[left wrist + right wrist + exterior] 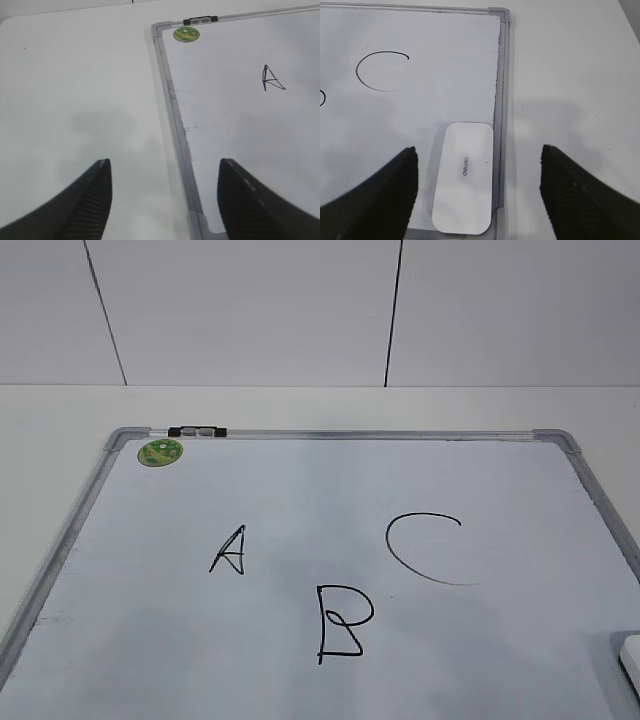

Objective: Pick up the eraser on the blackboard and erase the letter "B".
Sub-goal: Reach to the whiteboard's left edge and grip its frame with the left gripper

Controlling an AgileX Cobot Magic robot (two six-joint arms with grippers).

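The blackboard (330, 480) is a white dry-erase board with a silver frame, lying flat on the table. The letter "B" (342, 622) is drawn in black at its near middle, with "A" (230, 551) to its left and "C" (425, 548) to its right. The white eraser (464, 177) lies flat at the board's near right corner against the frame; only its edge shows in the exterior view (631, 655). My right gripper (478, 155) is open above the eraser, one finger on each side. My left gripper (165, 167) is open and empty over the board's left frame (177, 125).
A round green magnet (160, 452) sits at the board's far left corner, beside a black clip (197, 431) on the top frame. White table (75, 85) surrounds the board; a white wall stands behind.
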